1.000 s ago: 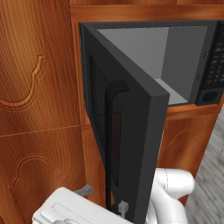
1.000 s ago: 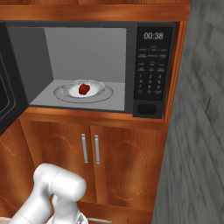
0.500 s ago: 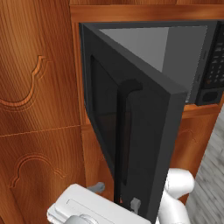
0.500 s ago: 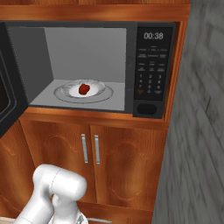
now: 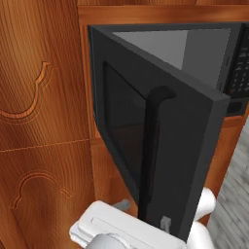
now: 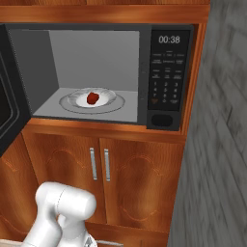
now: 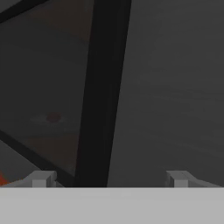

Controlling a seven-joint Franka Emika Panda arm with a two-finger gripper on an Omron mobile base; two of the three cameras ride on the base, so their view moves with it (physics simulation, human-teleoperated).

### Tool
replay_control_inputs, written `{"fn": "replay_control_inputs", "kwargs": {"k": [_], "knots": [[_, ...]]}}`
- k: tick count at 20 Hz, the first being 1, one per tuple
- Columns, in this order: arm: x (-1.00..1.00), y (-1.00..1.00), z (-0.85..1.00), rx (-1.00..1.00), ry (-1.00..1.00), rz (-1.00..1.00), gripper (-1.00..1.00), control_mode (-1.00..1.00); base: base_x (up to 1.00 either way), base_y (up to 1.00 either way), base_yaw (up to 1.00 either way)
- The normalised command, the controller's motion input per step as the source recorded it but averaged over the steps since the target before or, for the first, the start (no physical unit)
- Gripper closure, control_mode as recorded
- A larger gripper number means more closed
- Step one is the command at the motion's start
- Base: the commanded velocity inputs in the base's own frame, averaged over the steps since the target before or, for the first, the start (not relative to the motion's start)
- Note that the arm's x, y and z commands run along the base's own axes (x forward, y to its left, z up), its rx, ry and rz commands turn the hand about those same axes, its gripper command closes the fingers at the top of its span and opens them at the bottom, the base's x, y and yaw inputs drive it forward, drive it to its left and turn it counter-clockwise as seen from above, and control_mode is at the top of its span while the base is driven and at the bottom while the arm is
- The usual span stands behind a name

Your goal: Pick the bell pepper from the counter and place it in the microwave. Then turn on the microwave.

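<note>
Glossy white arm [image 6: 60, 212] of rounded, bulbous links; flat white housing; small grey finger tips [image 7: 41, 179].

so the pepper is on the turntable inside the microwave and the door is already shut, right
Not quite. The pepper does sit on the turntable inside the microwave, but the door is open, swung out on its left hinge. The right base view shows the open cavity.

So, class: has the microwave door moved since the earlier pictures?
Yes. In the left base view the microwave door has swung further toward shut: its free edge now covers more of the keypad and the grey interior than before.
</note>
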Motion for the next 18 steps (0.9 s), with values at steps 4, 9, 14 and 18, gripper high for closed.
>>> {"fn": "replay_control_inputs", "kwargs": {"k": [4, 9, 14, 18], "knots": [[0.0, -0.24, 0.0, 0.0, 0.0, 0.0, -1.0, -1.0, 0.0, 0.0, 0.0], [0.0, -0.23, 0.0, 0.0, 0.0, 0.0, -1.0, -1.0, 0.0, 0.0, 0.0], [0.0, -0.26, 0.0, 0.0, 0.0, 0.0, -1.0, -1.0, 0.0, 0.0, 0.0], [0.0, -0.3, 0.0, 0.0, 0.0, 0.01, -1.0, -1.0, 0.0, 0.0, 0.0]]}}
